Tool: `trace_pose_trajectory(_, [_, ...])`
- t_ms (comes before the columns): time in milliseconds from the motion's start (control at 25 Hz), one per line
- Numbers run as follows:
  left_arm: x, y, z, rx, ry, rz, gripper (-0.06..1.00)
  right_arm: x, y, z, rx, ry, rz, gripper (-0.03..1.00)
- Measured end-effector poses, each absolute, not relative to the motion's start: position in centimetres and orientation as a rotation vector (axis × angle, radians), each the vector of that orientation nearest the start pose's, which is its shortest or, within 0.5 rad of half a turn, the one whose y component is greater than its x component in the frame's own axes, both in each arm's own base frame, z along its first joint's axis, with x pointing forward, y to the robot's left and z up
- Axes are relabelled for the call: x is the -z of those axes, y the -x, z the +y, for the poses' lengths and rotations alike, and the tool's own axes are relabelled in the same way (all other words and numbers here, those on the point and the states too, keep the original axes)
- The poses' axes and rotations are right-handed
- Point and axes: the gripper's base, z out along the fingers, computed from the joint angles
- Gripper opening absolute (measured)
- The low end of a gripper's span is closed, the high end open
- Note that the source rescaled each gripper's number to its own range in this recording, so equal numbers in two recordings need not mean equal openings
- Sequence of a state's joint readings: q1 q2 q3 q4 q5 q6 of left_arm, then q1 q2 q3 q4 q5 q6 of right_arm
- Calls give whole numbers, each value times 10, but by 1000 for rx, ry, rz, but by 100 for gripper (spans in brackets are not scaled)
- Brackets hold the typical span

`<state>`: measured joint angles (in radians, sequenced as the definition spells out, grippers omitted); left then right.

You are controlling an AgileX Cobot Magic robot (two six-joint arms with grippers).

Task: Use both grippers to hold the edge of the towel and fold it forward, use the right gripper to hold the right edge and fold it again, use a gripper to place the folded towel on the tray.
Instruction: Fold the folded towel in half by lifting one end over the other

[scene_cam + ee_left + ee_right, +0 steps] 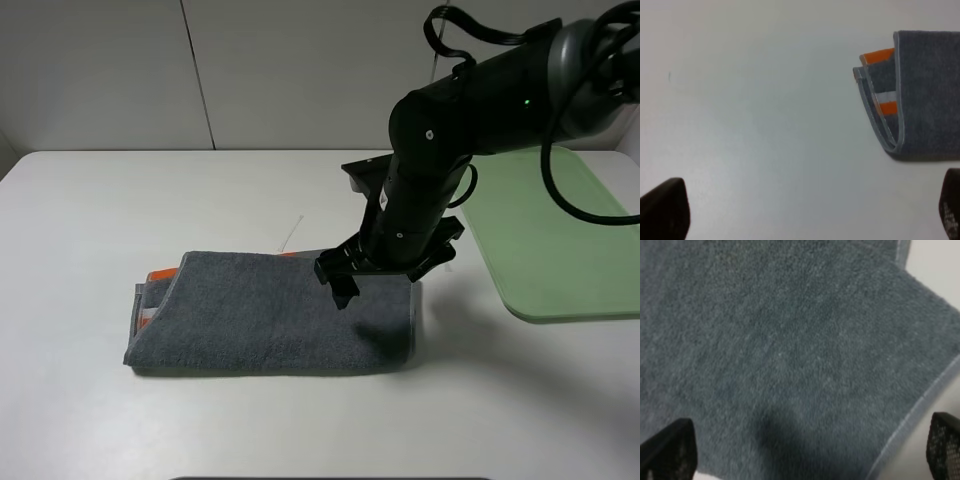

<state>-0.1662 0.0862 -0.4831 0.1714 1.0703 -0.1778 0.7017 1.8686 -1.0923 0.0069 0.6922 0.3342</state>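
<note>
Towel [270,315] lies folded on the table [90,200], well left of the green tray [560,250]. The right hand [806,447] hovers spread wide over its right part. The left hand [807,207], also wide, hangs beside its left end.

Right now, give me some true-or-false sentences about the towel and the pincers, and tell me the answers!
1. The towel lies on the green tray. False: it lies on the white table, left of the tray.
2. The right pincer is open above the towel. True.
3. The towel is red all over. False: it is gray, with orange showing at its left end.
4. The left pincer holds nothing. True.
</note>
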Motion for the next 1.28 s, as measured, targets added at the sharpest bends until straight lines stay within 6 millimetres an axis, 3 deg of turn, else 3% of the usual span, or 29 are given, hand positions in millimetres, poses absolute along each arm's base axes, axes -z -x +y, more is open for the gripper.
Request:
trace_pose_trajectory(600, [-273, -11, 12, -9, 11, 2142, 100, -116, -295, 202, -163, 469, 2905, 100])
trace_pose_trajectory(920, [-273, -11, 12, -9, 11, 2142, 100, -95, -299, 203, -155, 468, 2909, 100])
trace_pose_trajectory(1280, [-273, -11, 12, -9, 11, 2142, 100, -89, -300, 204, -142, 501, 2914, 100])
